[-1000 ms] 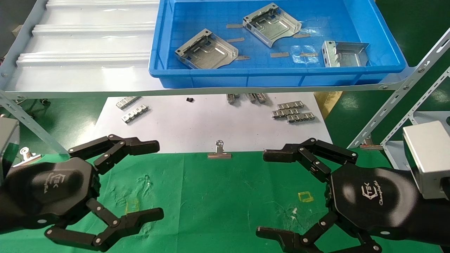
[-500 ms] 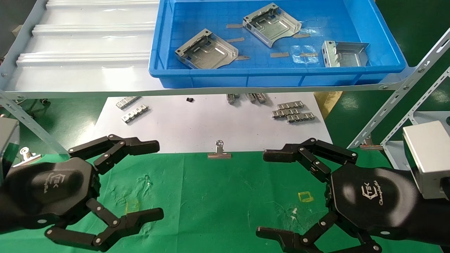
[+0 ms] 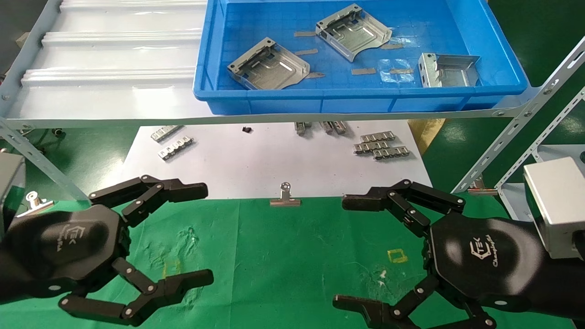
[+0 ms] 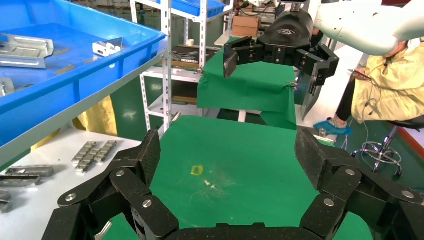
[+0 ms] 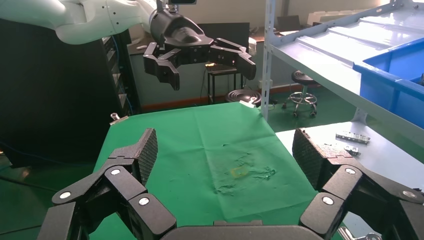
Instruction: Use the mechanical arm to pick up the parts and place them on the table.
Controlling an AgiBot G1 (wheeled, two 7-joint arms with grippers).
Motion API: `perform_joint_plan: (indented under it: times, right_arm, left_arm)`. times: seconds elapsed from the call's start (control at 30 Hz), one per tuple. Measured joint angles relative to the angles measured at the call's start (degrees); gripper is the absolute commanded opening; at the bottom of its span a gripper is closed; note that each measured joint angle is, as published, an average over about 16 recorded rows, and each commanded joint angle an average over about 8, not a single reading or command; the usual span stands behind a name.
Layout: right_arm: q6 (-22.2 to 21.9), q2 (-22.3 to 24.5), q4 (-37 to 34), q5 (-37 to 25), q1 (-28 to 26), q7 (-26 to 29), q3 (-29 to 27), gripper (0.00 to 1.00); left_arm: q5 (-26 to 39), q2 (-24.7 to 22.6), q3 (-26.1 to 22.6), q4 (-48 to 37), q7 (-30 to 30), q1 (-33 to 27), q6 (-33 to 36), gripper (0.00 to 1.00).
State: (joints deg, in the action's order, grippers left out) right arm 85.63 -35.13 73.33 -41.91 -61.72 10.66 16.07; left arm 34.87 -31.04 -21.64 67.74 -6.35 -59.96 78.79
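Black right gripper (image 3: pixel 349 251) lettered "TEK", fingers (image 3: pixel 361 202) spread.

Left gripper (image 3: pixel 201 235) sits lower left of the frame, right gripper (image 3: pixel 343 251) lower right; both spread wide, holding nothing.

Parts (image 3: pixel 268 65) in bin (image 3: pixel 347 98) — untouched
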Motion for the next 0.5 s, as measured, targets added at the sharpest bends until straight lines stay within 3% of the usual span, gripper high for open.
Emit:
perform_joint_plan:
  times: [0.5]
  right_arm:
    - [0.00,0.00,0.00,0.00,0.00,0.00,0.00,1.00]
  left_arm:
    - [0.00,0.00,0.00,0.00,0.00,0.00,0.00,0.00]
